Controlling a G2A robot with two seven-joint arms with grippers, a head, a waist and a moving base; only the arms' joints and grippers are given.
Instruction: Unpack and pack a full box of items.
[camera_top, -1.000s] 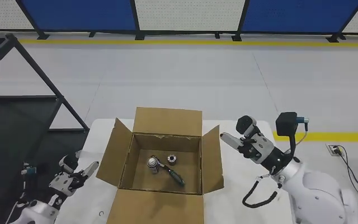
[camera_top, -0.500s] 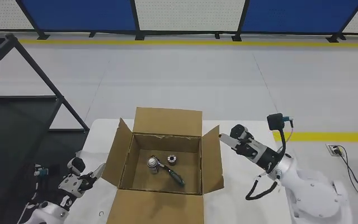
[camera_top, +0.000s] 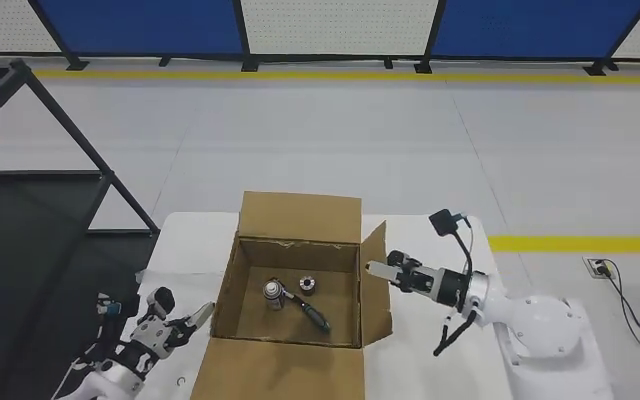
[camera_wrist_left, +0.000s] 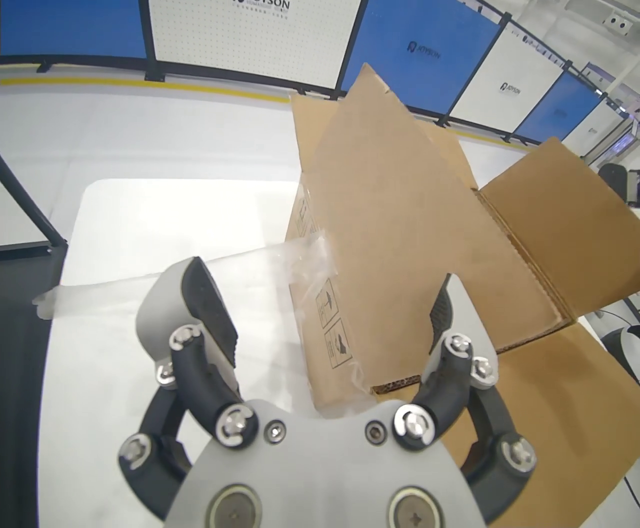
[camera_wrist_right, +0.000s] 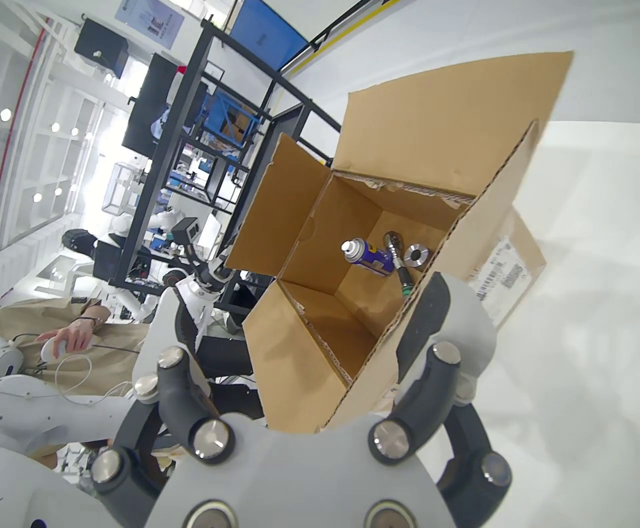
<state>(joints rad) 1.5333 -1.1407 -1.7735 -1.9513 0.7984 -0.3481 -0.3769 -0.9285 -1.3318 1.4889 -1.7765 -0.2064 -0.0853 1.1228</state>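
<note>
An open cardboard box (camera_top: 300, 215) stands mid-table. Inside lie a spray can (camera_top: 272, 292) (camera_wrist_right: 367, 255), a ratchet wrench (camera_top: 310, 310) (camera_wrist_right: 398, 265) and a round metal piece (camera_top: 307, 286) (camera_wrist_right: 417, 254). My left gripper (camera_top: 196, 318) (camera_wrist_left: 325, 310) is open at the box's left flap (camera_top: 225, 290) (camera_wrist_left: 390, 225), both fingers on the flap's outer side. My right gripper (camera_top: 378, 268) (camera_wrist_right: 305, 325) is open too, straddling the right flap (camera_top: 378, 312) (camera_wrist_right: 480, 205) near its top edge. Only the left flap stands nearly upright.
The white table (camera_top: 430, 360) has free room left and right of the box. A strip of clear tape (camera_wrist_left: 175, 285) trails from the box's left side across the tabletop. A black metal frame (camera_top: 60, 150) stands off the table's left edge.
Both arms have moved inward to the box. The left and right flaps, spread outward before, now stand steeper, each with a gripper at it.
</note>
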